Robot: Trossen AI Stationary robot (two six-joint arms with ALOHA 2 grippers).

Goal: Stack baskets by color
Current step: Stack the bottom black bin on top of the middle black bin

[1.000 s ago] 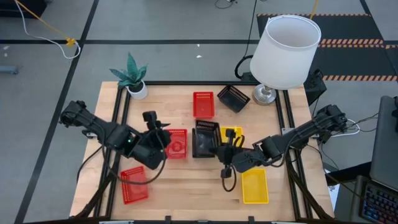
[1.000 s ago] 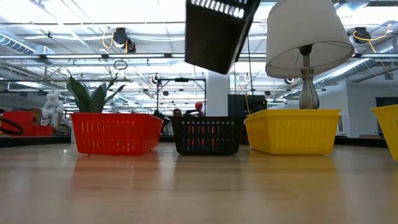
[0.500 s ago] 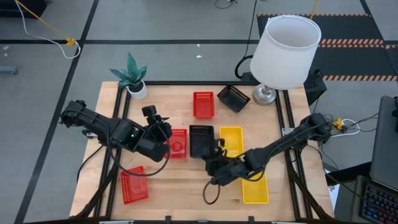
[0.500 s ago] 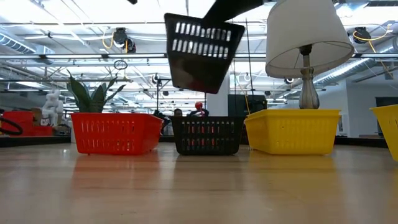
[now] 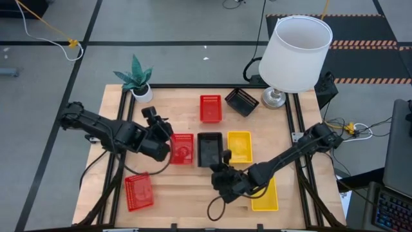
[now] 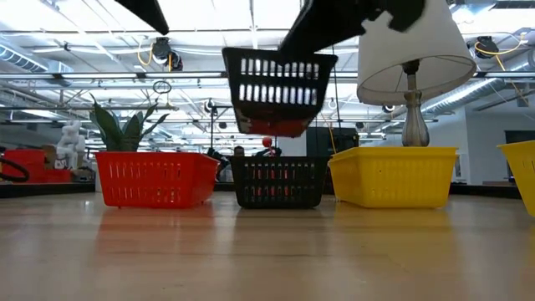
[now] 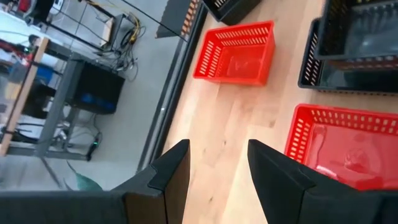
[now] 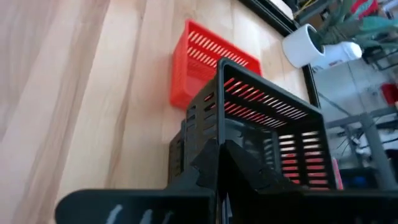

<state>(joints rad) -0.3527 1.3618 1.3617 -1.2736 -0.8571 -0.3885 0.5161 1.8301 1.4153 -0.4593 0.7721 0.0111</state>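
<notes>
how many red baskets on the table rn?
3. One at the back centre, one mid-table by the left gripper, one at the front left corner. None looks nested, though a stacked one could hide from above.

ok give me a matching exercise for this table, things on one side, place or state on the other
Things:
1. lamp
2. plant
3. right claw
4. left claw

Place or state:
a. shut on a black basket, held in the air
b. open, next to a red basket
c. table corner on the right arm's side
d. table corner on the left arm's side

Pairs: 1-c, 2-d, 3-a, 4-b
</notes>
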